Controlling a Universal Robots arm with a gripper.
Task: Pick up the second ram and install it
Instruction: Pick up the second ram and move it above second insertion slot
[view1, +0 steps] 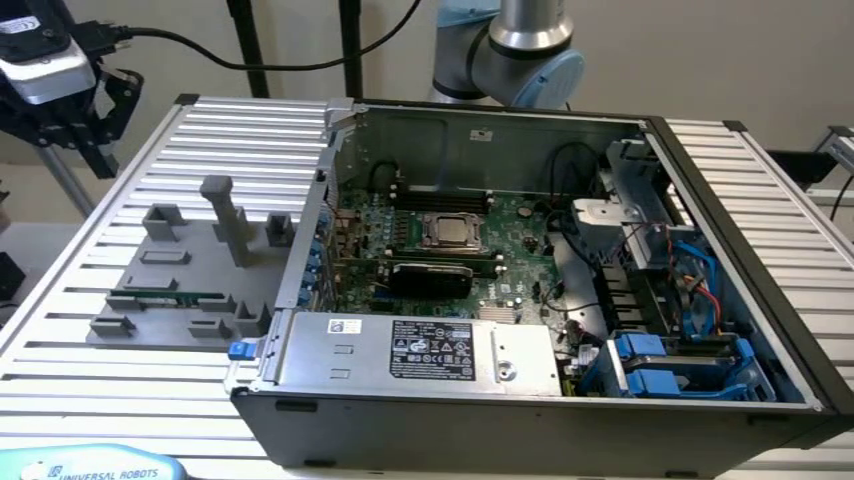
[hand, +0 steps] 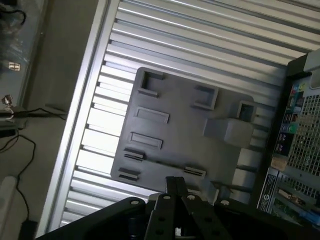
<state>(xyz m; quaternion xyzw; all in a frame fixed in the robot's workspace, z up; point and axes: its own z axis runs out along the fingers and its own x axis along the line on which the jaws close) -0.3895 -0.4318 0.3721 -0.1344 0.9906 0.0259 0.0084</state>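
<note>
Nearest in the open metal computer case (view1: 481, 140) is the boxy silver power supply (view1: 414, 350). Blue plastic drive bays (view1: 674, 365) sit to its right, and the green motherboard (view1: 514, 255) lies behind. Left of the case, the second ram (view1: 167, 297), thin and green, lies in the near slot of a flat gray tray (view1: 147, 270). My gripper (hand: 175, 182) is clenched empty, up at the far left.

You had second ram (view1: 167, 296) green, darker spots along it. Fixture (view1: 140, 265) was plain matte grey. Table (view1: 80, 390) was silver, ribbed in parallel stripes. Your gripper (hand: 175, 186) was black. Case (view1: 534, 425) was dark grey; motherboard (view1: 514, 265) green; power supply (view1: 334, 350) silver with black label (view1: 430, 350); drive caddies (view1: 654, 365) blue.
</note>
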